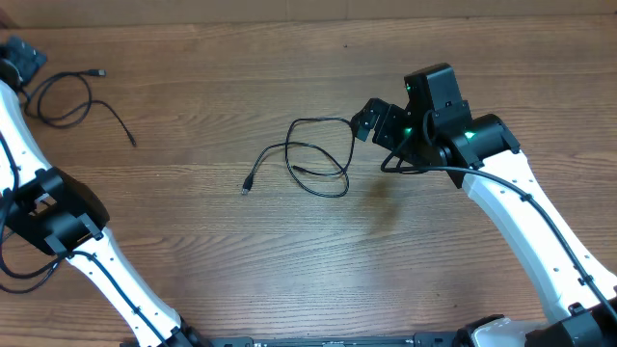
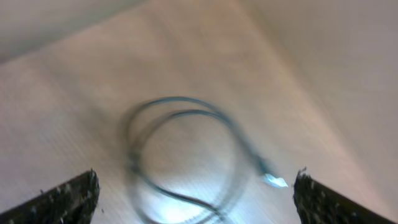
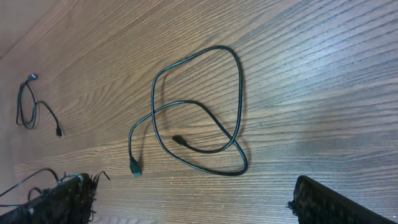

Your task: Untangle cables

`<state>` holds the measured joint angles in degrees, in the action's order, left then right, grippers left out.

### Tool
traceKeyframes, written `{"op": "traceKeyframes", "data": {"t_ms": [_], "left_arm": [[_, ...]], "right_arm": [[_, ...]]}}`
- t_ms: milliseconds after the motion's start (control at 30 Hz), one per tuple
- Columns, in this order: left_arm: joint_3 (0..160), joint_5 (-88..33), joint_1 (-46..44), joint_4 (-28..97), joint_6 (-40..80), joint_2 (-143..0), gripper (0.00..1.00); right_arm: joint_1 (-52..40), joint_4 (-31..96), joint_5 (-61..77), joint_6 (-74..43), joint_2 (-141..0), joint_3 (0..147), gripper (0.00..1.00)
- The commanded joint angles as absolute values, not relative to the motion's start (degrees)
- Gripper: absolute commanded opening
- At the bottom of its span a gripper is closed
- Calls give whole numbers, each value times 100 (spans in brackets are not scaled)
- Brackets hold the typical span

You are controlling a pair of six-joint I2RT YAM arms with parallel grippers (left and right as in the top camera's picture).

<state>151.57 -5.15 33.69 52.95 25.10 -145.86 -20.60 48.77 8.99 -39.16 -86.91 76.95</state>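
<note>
A thin black cable (image 1: 318,159) lies in crossing loops at the table's middle, one plug (image 1: 246,188) at its left end. It also shows in the right wrist view (image 3: 199,112), just ahead of my right gripper (image 3: 193,202). My right gripper (image 1: 371,120) is open and empty, at the loop's right edge. A second thin cable (image 1: 67,101) lies coiled at the far left, seen small in the right wrist view (image 3: 28,106). My left gripper (image 1: 19,60) hangs over it, open and empty (image 2: 196,196); that view is blurred and shows the coil (image 2: 180,155) and a plug (image 2: 273,180). I see only two loose cables.
The wooden table (image 1: 193,251) spreads around both cables. The white left arm (image 1: 58,222) runs along the left side and the white right arm (image 1: 530,222) along the right. A thicker black arm cable (image 1: 424,169) hangs by the right wrist.
</note>
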Motion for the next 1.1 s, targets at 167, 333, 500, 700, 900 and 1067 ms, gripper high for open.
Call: {"op": "traceKeyframes", "data": {"t_ms": [167,333,500,700,900,1067], "left_arm": [[17386,-3286,3159,6764,2416,-14499,100],[18002,-2482,3103,7817,2425,-13963,100],[18002,-1750,3037,9131,2464,-13065,100],[18002,-1181,2727,9679,2434,-12274,99],[18002,-1100,2176,9679,2443,-11441,100],[18000,-390,1605,9679,2440,-10897,100]], "right_arm": [[-2016,4858,858,-3900,-8680,7784,100],[-2016,4858,858,-3900,-8680,7784,100],[-2016,4858,858,-3900,-8680,7784,100],[-2016,4858,858,-3900,-8680,7784,100],[-2016,4858,858,-3900,-8680,7784,100],[-2016,4858,858,-3900,-8683,7784,100]]}}
